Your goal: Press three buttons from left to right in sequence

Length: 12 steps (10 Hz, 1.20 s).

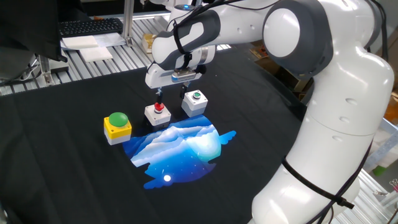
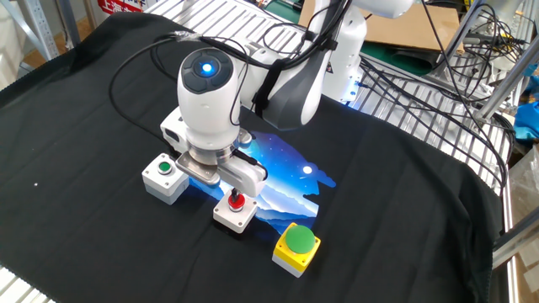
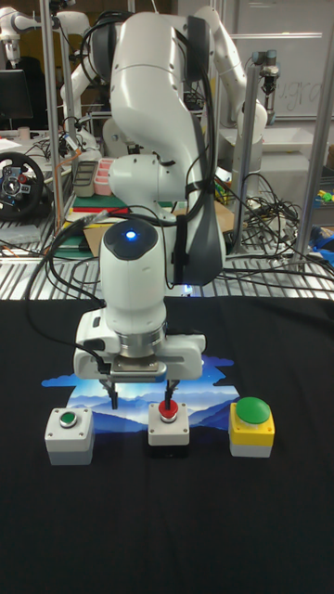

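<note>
Three buttons stand in a row on the black cloth. The big green dome on a yellow box (image 1: 117,119) (image 2: 296,240) (image 3: 251,413) is at one end. In the middle is the small red button on a white box (image 1: 158,107) (image 2: 237,201) (image 3: 168,412). The small green button on a white box (image 1: 197,96) (image 2: 165,167) (image 3: 68,419) is at the other end. My gripper (image 1: 173,91) (image 2: 210,183) (image 3: 141,401) points straight down and is open. One fingertip (image 3: 168,401) sits right on top of the red cap; contact cannot be told. The other finger hangs between the two white boxes.
A blue mountain-shaped print (image 1: 180,146) lies on the cloth beside the boxes. A keyboard (image 1: 90,26) and papers sit on the metal slats beyond the cloth. Cables (image 2: 421,76) run across the slatted bench near the arm's base.
</note>
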Motion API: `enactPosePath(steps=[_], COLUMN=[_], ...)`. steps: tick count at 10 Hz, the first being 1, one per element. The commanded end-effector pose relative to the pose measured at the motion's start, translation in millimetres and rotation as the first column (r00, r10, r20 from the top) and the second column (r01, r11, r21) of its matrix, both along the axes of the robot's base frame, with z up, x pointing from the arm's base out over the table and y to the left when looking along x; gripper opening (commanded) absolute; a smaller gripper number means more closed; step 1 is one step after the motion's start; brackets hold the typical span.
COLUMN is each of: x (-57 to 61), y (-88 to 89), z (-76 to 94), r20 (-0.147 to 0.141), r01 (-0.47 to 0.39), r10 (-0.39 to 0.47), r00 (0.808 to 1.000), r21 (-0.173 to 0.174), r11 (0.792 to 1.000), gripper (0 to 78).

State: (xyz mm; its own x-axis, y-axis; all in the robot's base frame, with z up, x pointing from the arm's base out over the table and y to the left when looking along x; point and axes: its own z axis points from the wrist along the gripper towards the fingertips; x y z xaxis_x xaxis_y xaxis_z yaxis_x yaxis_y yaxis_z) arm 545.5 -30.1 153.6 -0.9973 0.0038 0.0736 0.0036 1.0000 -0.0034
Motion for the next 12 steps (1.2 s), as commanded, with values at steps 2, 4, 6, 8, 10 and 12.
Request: enactPosePath(steps=[2,4,6,8,10,12], x=[-0.1,-1.0,-1.9,-2.6,-1.6,0.5], y=[0.0,0.0,-0.1,-0.1,0.0,0.1], z=[-5.2,-12.0,-18.5,-22.0,-17.4,-2.7], r20=[0.002,0.003,-0.002,-0.002,-0.001,-0.005], r01=[0.002,0.006,0.010,0.010,0.011,0.013], r10=[-0.002,-0.006,-0.010,-0.010,-0.011,-0.013], r00=[1.000,1.000,1.000,1.000,1.000,1.000], r21=[0.000,0.000,0.001,0.001,0.001,-0.001], r11=[1.000,1.000,1.000,1.000,1.000,1.000], gripper=[77.5,77.5,77.5,77.5,77.5,77.5])
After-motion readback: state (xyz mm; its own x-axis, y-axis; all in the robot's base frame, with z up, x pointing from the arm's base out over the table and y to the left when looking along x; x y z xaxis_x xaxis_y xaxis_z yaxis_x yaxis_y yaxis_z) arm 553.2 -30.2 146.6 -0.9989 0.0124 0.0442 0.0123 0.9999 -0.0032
